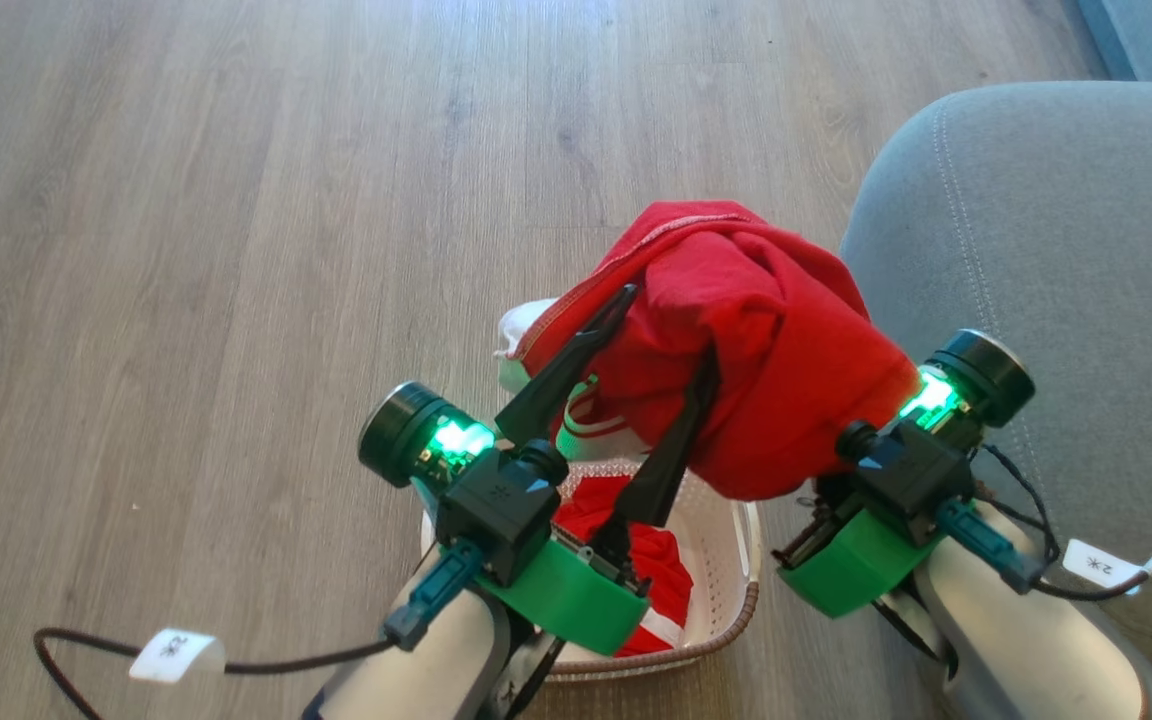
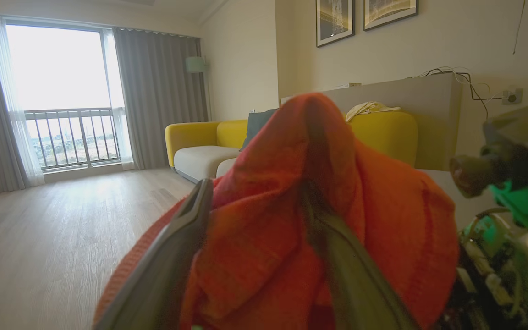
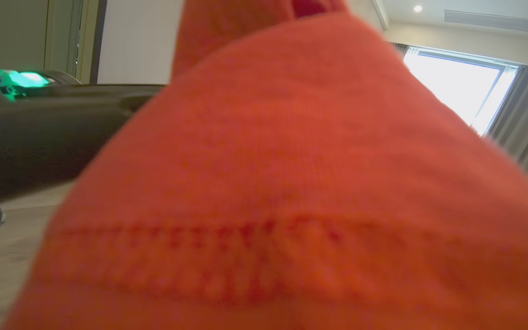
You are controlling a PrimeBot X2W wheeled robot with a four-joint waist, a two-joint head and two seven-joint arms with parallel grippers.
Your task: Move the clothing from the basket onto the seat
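A red garment of the clothing (image 1: 766,340) hangs bunched above the basket (image 1: 736,560), draped over both grippers. My left gripper (image 1: 671,325) is open, its two dark fingers (image 1: 576,350) spread apart with red cloth lying between and over them; the left wrist view shows the same cloth (image 2: 264,238) around the fingers (image 2: 167,270). My right gripper (image 1: 861,440) sits beside the seat (image 1: 1056,240), its fingers buried in the garment and shut on it. Red fabric (image 3: 291,183) covers the right wrist view. More red clothing with white trim (image 1: 646,570) lies inside the basket.
The basket stands on a wood floor (image 1: 236,250), close against the grey seat at the right. Cables with white tags (image 1: 176,655) trail from both wrists. In the left wrist view a yellow sofa (image 2: 200,142) stands far off by a window.
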